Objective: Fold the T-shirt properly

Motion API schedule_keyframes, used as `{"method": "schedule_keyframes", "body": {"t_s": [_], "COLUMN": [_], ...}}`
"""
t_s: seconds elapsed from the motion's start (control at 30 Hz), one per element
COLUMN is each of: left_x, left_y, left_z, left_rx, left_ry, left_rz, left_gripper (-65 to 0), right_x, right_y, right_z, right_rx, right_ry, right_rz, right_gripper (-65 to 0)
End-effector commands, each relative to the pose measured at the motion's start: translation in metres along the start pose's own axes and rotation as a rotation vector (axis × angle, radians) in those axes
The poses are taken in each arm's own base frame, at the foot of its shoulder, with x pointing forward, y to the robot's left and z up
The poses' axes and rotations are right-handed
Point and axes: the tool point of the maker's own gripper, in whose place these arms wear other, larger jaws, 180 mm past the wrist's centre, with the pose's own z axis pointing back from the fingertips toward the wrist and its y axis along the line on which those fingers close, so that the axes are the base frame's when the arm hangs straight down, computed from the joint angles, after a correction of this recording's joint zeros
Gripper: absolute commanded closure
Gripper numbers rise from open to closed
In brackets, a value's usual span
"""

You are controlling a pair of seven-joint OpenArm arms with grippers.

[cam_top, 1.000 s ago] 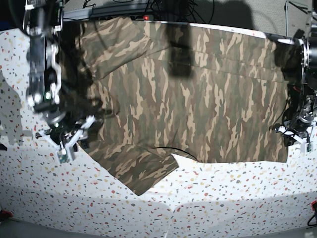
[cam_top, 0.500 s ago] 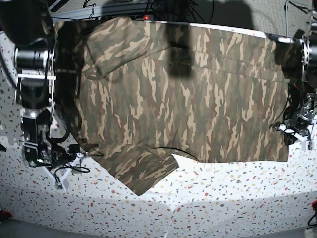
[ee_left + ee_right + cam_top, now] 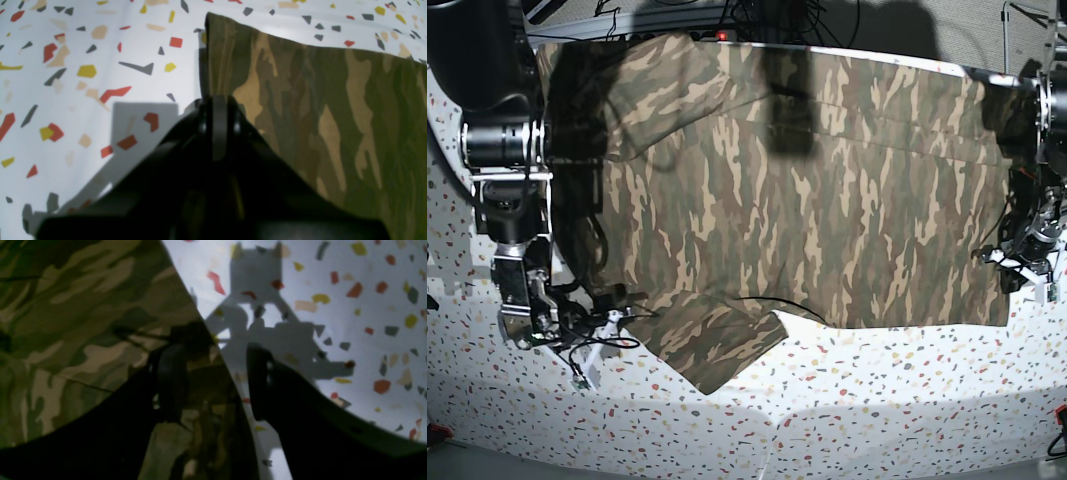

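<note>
Right wrist view shows our right claw (image 3: 213, 383) has just opened over the sleeve edge of the camouflage cloth T-shirt (image 3: 83, 316), ready to grab, while our left claw (image 3: 218, 110) stays clenched on its hem.

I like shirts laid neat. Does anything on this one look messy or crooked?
Mostly flat, but the T-shirt has its near sleeve jutting out at an angle over the speckled table, and the far sleeve looks folded over the body, so the outline is uneven.
</note>
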Motion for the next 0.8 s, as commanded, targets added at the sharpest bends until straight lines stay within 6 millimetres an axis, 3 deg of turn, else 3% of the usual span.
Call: {"method": "schedule_keyframes", "body": {"t_s": [0.0,0.3,0.47,0.77], "left_x": [0.013,0.004,0.006,0.004], "left_y": [0.006,0.008,0.007,0.007], "left_z": [0.0,0.005,0.005,0.005], "left_rx": [0.006,0.009,0.008,0.008], "left_ry": [-0.022,-0.034,-0.041,-0.033], "left_rz": [-0.008,-0.008,-0.007,-0.007], "left_gripper": [0.0,0.0,0.0,0.0], "right_x": [0.024,-0.025,-0.035,-0.029], "right_y": [-0.012,-0.022,-0.015,-0.01], "right_z": [0.01,-0.01,-0.016,-0.017], "right_rx": [-0.023,-0.058,-0.039,-0.031], "right_ry": [-0.049,0.067,0.091,0.081], "right_rz": [0.007,0.02,0.009,0.011], "right_gripper": [-29.8,-29.8,-28.8,-7.2]}}
